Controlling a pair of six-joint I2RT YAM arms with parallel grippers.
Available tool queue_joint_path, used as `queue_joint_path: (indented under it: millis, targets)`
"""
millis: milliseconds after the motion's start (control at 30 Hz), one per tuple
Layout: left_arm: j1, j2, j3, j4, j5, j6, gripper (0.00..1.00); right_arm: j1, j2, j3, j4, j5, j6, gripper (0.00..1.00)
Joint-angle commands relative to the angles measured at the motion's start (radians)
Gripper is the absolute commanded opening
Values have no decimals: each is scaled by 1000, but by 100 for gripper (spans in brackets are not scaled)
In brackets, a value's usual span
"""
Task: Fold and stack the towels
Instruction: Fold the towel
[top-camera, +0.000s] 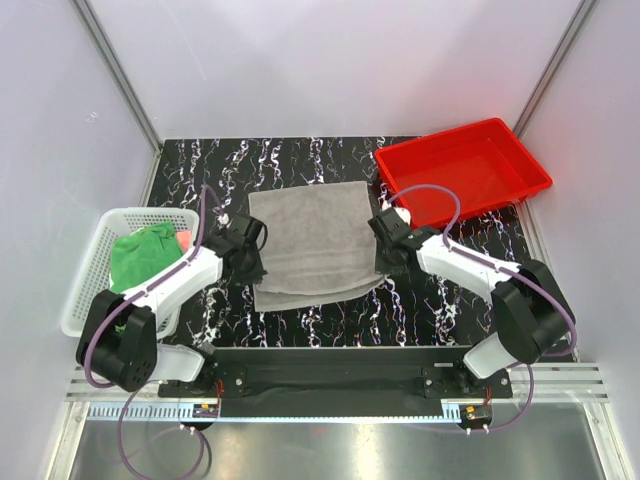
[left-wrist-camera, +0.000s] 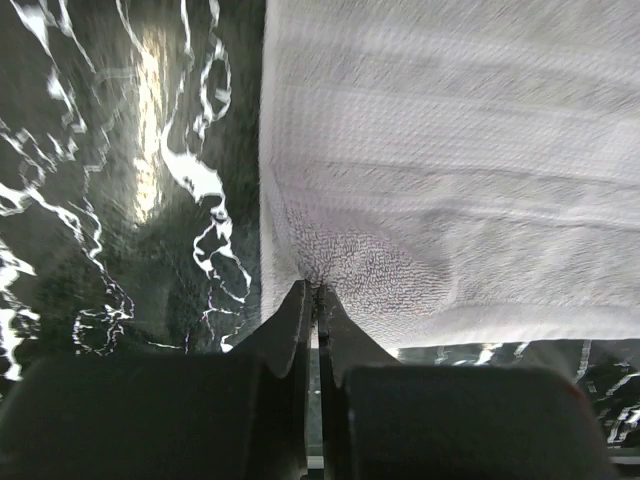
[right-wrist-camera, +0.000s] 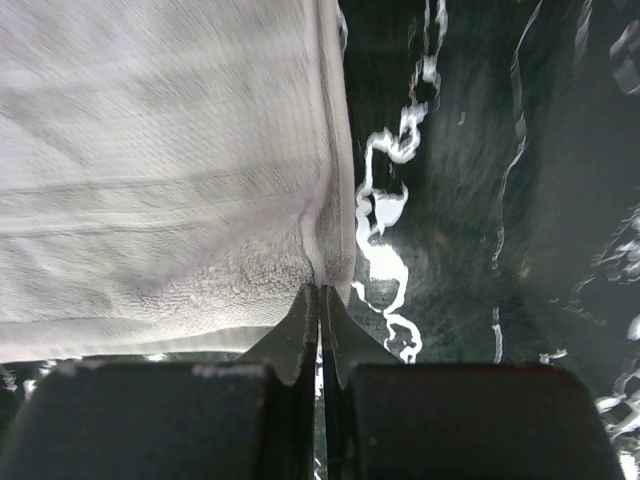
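Note:
A grey towel (top-camera: 310, 230) lies spread in the middle of the black marbled table. Its near edge is lifted and drawn back over a lower layer that shows along the front. My left gripper (top-camera: 257, 264) is shut on the towel's near left corner, and my right gripper (top-camera: 383, 262) is shut on its near right corner. In the left wrist view the closed gripper (left-wrist-camera: 318, 290) pinches bunched grey towel (left-wrist-camera: 450, 150). The right wrist view shows the same pinch by the gripper (right-wrist-camera: 320, 290) at the towel's (right-wrist-camera: 150, 150) right edge. A green towel (top-camera: 145, 255) and a bit of pink towel (top-camera: 184, 240) sit in the basket.
A white lattice basket (top-camera: 88, 270) stands at the left edge of the table. A red tray (top-camera: 500, 150) sits at the back right, close behind my right arm. Pale walls enclose the table on three sides.

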Motion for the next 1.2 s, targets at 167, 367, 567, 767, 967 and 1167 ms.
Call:
queue_joint_path:
  millis: [167,367,567,767,967,1167]
  targets:
    - [-4,-28,268,-129,-100,51,0,10,-43,228,-128,129,-76,0]
    - [-4,-42,233,-112,-74,51,0,9,-60,196,-69,75,-106,0]
    - [2,-7,452,-262,-138,90,0,-6,-41,422,-174,152,-175,0]
    - [-72,-145,385,-273,-78,32,0,-8,-159,312,-234,144,-163,0]
    - [-121,-177,63,-102,-17,-58,0,-5,-251,-38,-69,16,-33,0]
    - [-130,-136,-66,-55,-77,-88,0,-5,-222,-183,40,-27,2,0]
